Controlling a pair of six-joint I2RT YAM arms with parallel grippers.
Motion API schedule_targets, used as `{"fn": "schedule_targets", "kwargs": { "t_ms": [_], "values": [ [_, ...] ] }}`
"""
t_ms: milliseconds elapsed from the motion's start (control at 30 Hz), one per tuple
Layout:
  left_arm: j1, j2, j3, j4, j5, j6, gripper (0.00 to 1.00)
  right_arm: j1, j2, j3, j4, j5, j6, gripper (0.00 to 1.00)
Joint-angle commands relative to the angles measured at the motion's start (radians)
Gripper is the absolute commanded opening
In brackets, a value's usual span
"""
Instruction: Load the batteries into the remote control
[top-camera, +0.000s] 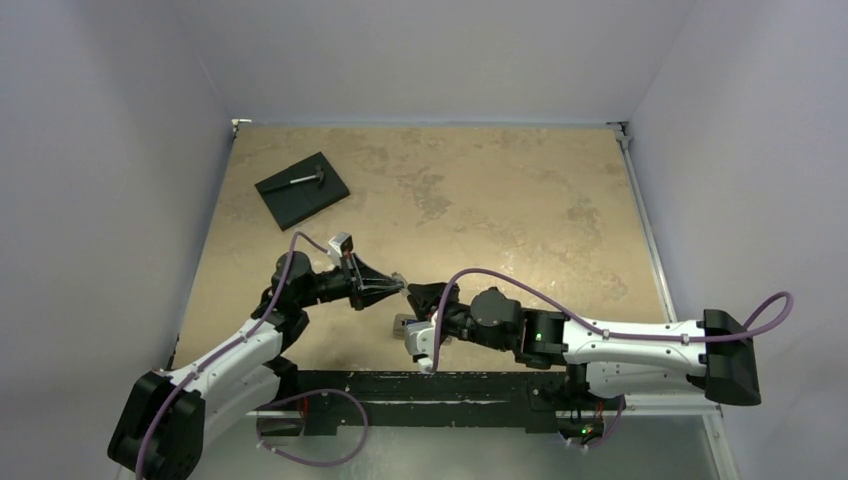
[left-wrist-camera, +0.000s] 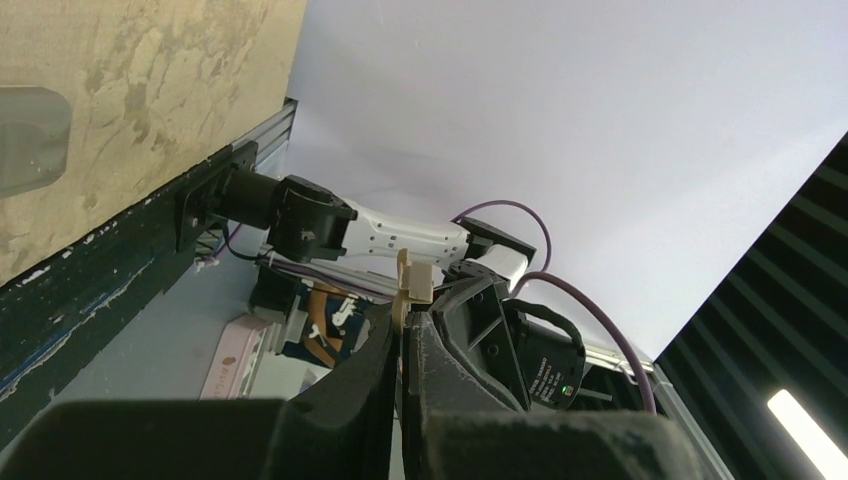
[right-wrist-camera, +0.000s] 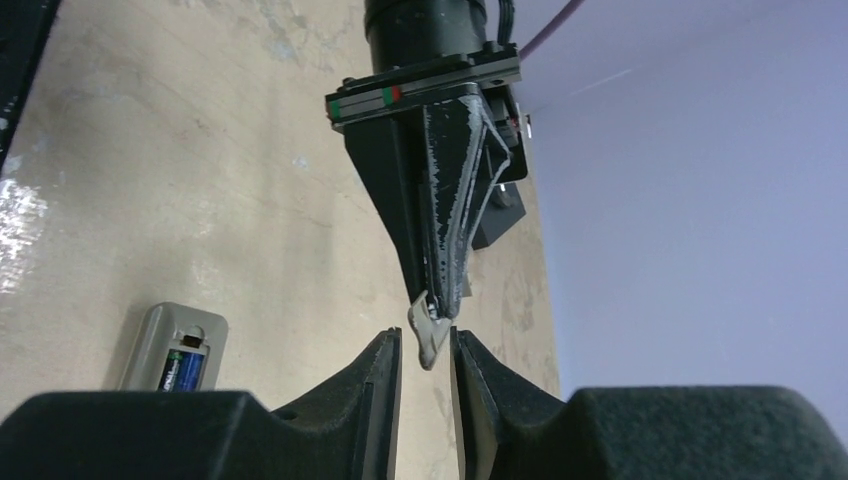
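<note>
The remote control (right-wrist-camera: 172, 348) lies grey back up on the table, a bluish battery (right-wrist-camera: 186, 368) in its open recess. In the top view the remote control (top-camera: 402, 326) is partly hidden under my right arm. My left gripper (top-camera: 397, 286) is shut on a small thin pale plastic piece (right-wrist-camera: 431, 334), maybe the battery cover; it also shows as the pale piece (left-wrist-camera: 411, 286) sticking out past my left gripper (left-wrist-camera: 404, 325). My right gripper (right-wrist-camera: 425, 348) faces it tip to tip, open, its jaws on either side of that piece with a narrow gap.
A black square slab (top-camera: 302, 190) with a small grey hammer-like tool (top-camera: 306, 180) on it lies at the far left of the table. White walls close in three sides. A black rail (top-camera: 460, 385) runs along the near edge.
</note>
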Motion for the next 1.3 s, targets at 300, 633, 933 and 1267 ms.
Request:
{"fn": "schedule_targets", "kwargs": {
  "t_ms": [300,633,933,1267],
  "values": [
    [0.006,-0.03,0.007,0.061,0.03,-0.032,0.0,0.006,-0.005,-0.017,0.11,0.054,-0.021,0.26],
    [0.005,-0.039,0.015,0.046,0.03,-0.027,0.0,0.013,0.01,0.003,0.087,0.043,-0.03,0.0],
    [0.005,-0.031,0.055,-0.004,0.047,0.018,0.43,0.016,0.002,-0.01,0.096,0.077,-0.043,0.0],
    [0.005,-0.03,0.201,-0.282,0.033,0.311,0.5,0.009,-0.033,0.049,-0.075,0.087,0.082,0.0]
  ]
}}
